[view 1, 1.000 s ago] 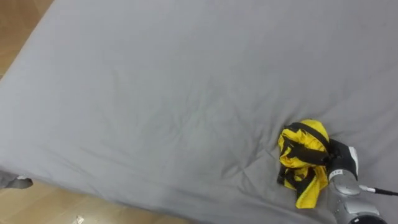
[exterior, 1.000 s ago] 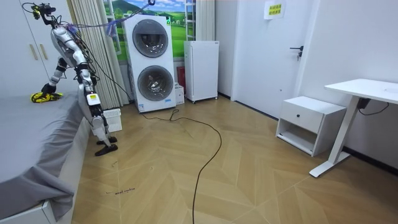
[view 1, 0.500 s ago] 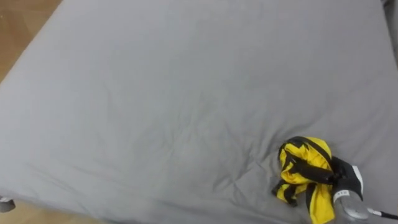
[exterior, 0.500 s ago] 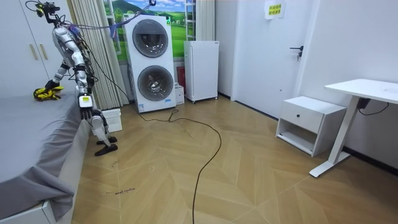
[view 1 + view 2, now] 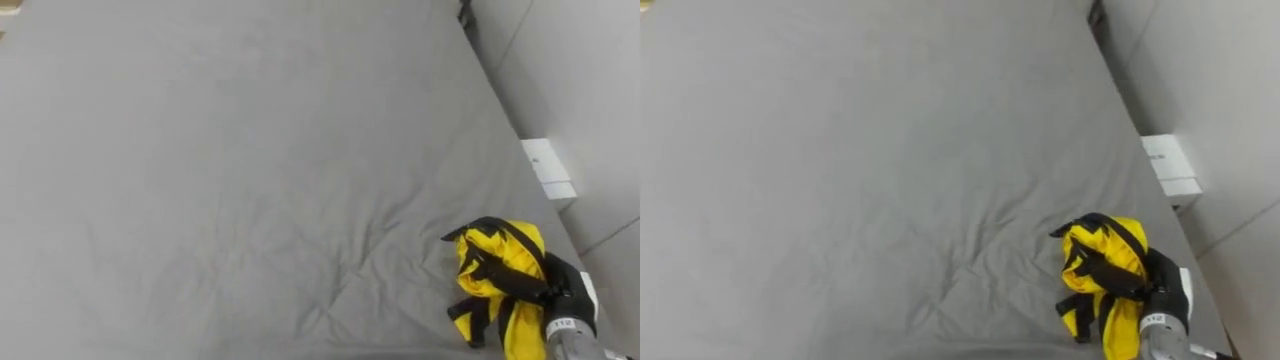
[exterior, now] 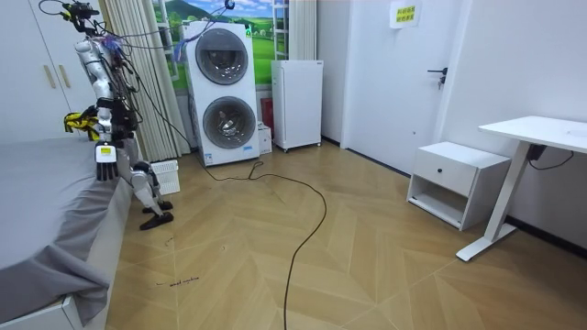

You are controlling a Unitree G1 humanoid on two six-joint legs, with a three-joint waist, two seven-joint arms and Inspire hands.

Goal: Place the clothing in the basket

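A crumpled yellow and black garment point(image 5: 497, 272) hangs just above the grey bed sheet point(image 5: 250, 150) at the lower right of the eye views. My right hand point(image 5: 566, 300) comes in from the lower right and is shut on it, dark fingers curled into the cloth. In the right eye view the same garment point(image 5: 1101, 265) sits in that hand point(image 5: 1162, 291). In the room view I stand upright at the bed's edge, with the garment point(image 6: 79, 119) at waist height and my left hand point(image 6: 105, 167) hanging by my side. A white slatted basket point(image 6: 165, 176) stands on the floor by my legs.
A pale wall with a small white box point(image 5: 548, 168) runs along the bed's right side. Behind me are a curtain, a stacked washer and dryer point(image 6: 220, 92) and a white cabinet point(image 6: 296, 103). A nightstand point(image 6: 456, 181) and desk point(image 6: 537, 128) stand far across the wooden floor.
I have straightened up from leaning over the bed. My right hand has lifted the garment off the sheet and drawn it toward my body. The eye views have swung toward the wall.
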